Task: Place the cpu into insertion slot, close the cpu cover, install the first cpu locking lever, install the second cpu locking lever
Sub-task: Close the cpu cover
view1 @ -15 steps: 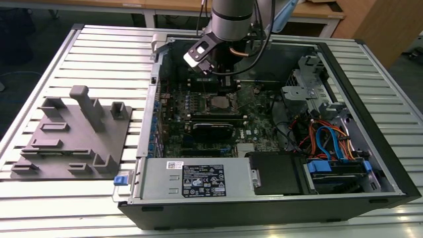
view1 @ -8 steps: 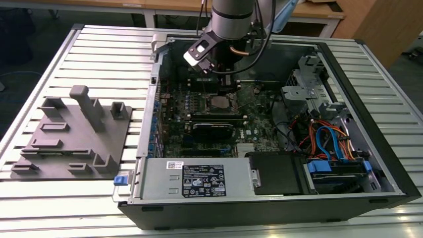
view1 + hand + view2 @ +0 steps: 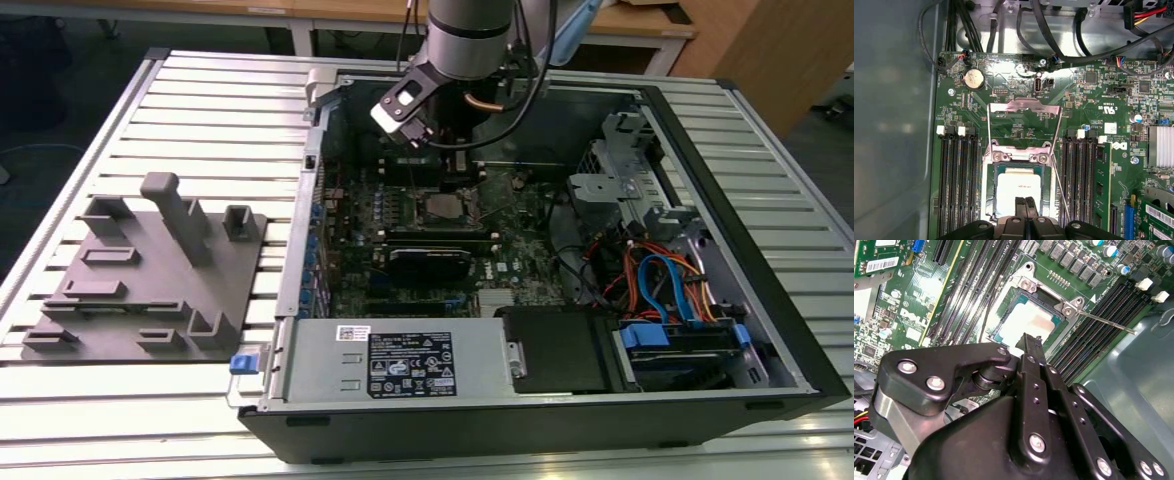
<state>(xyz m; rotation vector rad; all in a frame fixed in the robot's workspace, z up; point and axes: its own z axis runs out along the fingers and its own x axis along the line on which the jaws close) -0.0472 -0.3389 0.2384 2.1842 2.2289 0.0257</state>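
Flanking the insertion slot [image 3: 988, 195], memory slots [image 3: 954, 190] are crowding close. Gripper [image 3: 1025, 204] is sitting over the cpu [image 3: 1019, 182], jaws pinched together, empty.

A silvery ribbed metal table [image 3: 200, 110] of parallel slats carried 2 things. A black open computer tower case [image 3: 534, 432] lay on its side towards the exterior view's right. A flat grey plastic fixture plate [image 3: 147, 300] with upright blocks lay just beside it, on the exterior view's left.
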